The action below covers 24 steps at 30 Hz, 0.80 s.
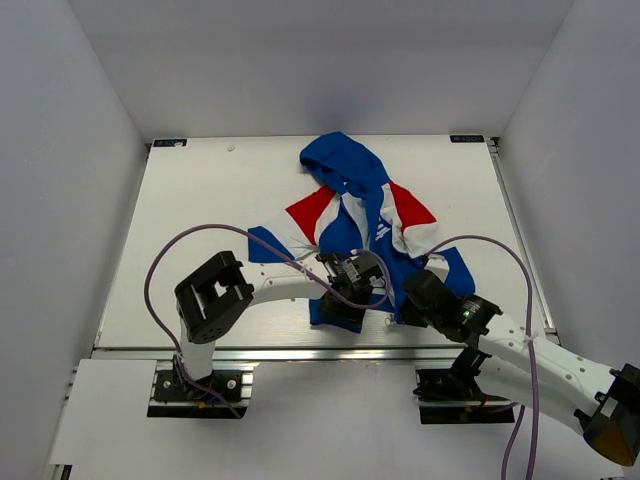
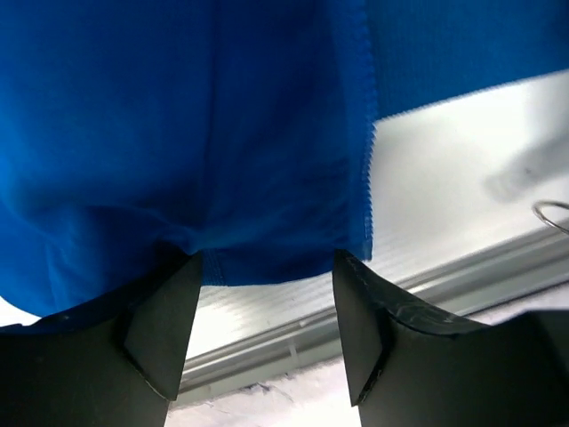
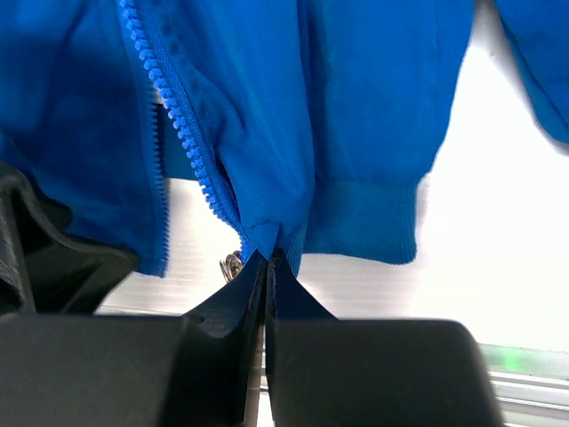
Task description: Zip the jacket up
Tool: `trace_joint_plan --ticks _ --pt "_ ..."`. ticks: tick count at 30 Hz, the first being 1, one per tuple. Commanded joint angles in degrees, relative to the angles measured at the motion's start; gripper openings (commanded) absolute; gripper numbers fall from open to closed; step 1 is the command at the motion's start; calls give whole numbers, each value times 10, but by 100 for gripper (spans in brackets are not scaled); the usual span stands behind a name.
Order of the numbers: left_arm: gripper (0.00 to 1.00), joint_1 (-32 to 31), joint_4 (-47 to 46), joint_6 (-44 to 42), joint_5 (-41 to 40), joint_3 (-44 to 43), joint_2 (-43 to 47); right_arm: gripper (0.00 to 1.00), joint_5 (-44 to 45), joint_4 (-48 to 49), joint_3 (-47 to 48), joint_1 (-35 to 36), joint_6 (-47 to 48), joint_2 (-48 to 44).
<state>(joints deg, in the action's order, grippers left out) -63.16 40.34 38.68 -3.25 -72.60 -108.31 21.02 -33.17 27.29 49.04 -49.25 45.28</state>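
The jacket (image 1: 365, 215) lies flat mid-table, blue hood at the far end, red and white panels at the shoulders. My left gripper (image 1: 342, 312) is over its near hem. In the left wrist view the left gripper (image 2: 267, 258) is open, its fingers (image 2: 169, 329) wide apart, with the blue hem (image 2: 267, 178) at the tips. My right gripper (image 1: 408, 295) is at the hem's right part. In the right wrist view the right gripper (image 3: 267, 258) is shut on the blue hem beside the zipper teeth (image 3: 169, 98). A small metal zipper piece (image 3: 231, 265) hangs just left of the tips.
The white table (image 1: 200, 220) ends in an aluminium rail (image 1: 300, 352) at its near edge, close under both grippers. Purple cables (image 1: 200, 240) loop from each arm over the table. White walls enclose the left, right and far sides.
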Motion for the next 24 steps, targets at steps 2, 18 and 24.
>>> trace_joint_plan --ticks 2,18,24 --pt "70 1 25 13 -69 -10 -23 0 27 -15 -8 -3 -20 -18" --pt "63 1 50 -12 -87 -32 -104 0 53 -35 0 -5 -25 -6" --pt "59 1 52 -20 -92 -35 -124 0 61 -40 3 -7 -30 -8"
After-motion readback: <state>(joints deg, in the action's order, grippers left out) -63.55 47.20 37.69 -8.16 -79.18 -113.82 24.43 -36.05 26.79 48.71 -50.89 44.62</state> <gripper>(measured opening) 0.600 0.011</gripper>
